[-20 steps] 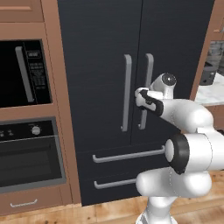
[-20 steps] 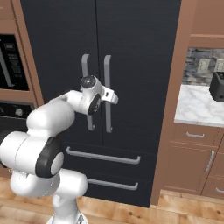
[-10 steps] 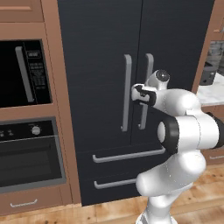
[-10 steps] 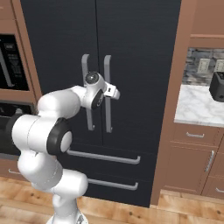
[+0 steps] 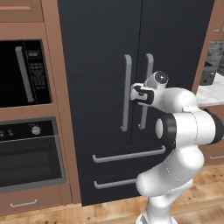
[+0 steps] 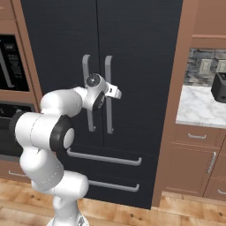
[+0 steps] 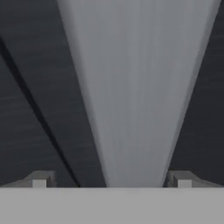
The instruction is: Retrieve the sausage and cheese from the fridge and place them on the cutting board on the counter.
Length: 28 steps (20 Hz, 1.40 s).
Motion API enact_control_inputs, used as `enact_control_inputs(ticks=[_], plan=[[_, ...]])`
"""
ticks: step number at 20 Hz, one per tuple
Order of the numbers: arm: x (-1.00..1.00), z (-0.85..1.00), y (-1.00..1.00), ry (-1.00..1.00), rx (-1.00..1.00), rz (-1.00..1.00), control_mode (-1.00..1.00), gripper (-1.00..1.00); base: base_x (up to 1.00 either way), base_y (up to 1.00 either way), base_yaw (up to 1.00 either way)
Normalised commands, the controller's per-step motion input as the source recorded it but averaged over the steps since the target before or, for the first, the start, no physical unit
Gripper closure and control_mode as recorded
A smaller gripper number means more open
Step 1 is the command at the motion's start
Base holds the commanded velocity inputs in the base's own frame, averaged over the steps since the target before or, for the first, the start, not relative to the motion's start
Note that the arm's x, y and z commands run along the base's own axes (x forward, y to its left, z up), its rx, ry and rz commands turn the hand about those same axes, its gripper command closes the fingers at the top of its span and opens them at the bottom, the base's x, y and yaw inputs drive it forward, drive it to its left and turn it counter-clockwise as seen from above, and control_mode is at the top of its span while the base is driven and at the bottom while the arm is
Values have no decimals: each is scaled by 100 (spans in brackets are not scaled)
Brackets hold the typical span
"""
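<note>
The dark navy fridge (image 5: 100, 65) stands closed; the gripper (image 7: 111, 179), fingers spread wide, straddles its grey vertical handle (image 7: 135, 87).

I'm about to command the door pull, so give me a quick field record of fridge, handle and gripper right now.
fridge: both doors shut, lower drawers shut
gripper: open, a finger on each side of a door handle, not yet closed on it
handle: grey vertical bar, centred between the fingers in the hand view
which handle: looks like the right door's
sausage, cheese: behind the shut doors
</note>
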Motion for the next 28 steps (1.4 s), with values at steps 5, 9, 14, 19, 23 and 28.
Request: enact_control_inputs(ticks=[5,9,14,19,23,28], plan=[[51,0,-2,-1,0,0,-100,100,0,0,0],[54,4,-1,0,0,0,-100,100,0,0,0],[13,14,-18,0,0,6,-100,100,0,0,0],[-29,14,-39,1,0,6,-100,100,0,0,0],[-61,16,-62,7,0,4,-100,100,0,0,0],[-90,16,-74,3,0,3,-100,100,0,0,0]])
